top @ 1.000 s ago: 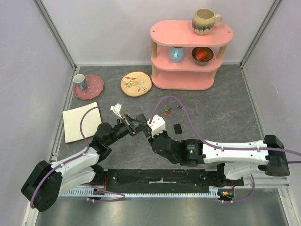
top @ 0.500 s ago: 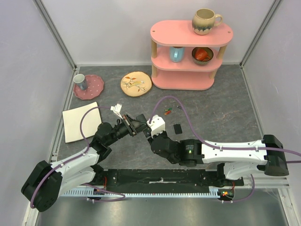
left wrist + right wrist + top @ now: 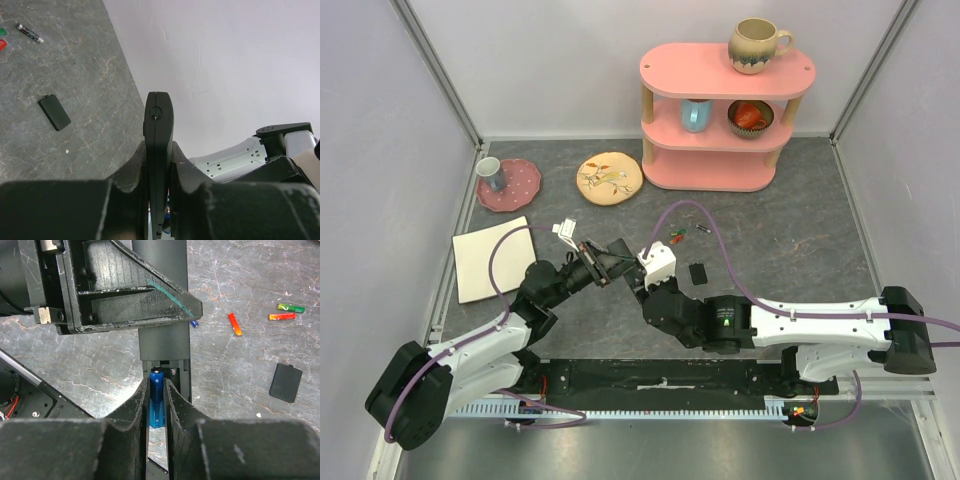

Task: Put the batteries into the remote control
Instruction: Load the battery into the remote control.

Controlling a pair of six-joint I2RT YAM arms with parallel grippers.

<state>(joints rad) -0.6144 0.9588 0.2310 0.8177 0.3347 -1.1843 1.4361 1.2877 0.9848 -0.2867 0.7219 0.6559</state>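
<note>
Battery alignment at the bay of the remote control

Clamped in the left gripper (image 3: 159,150), the remote control (image 3: 165,342) hangs clear of the table (image 3: 800,250) over its middle, its open bay (image 3: 174,371) facing the right gripper (image 3: 158,385), the nearer arm. A blue battery (image 3: 156,405) lies between the right fingers (image 3: 177,410) at the bay mouth, long axis in line with the remote's. Whether those fingers press it cannot be told.
</note>
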